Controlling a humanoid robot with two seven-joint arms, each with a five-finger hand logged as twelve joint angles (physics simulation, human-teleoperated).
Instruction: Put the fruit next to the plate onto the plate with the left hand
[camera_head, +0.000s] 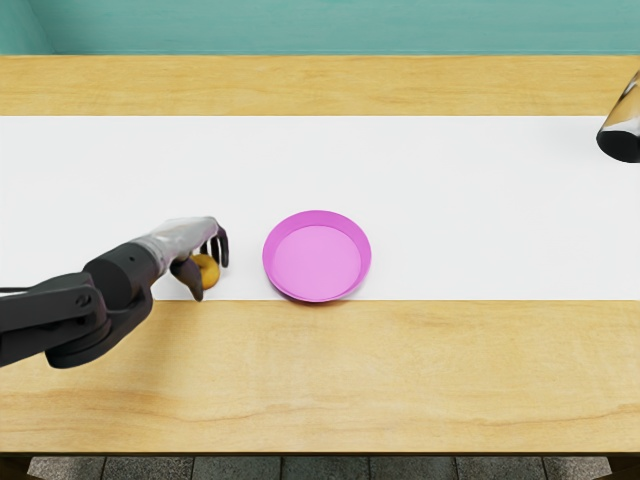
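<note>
Noted left hand curled round fruit, low at front-left of surface. Judged plate to lie directly right of hand, near but apart, so short rightward carry needed. Logged shiny metallic object at far-right corner, well away.

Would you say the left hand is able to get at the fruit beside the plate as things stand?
Very likely yes: the left hand is right at the fruit, fingers curved about it, with nothing between them; the plate sits apart.
</note>
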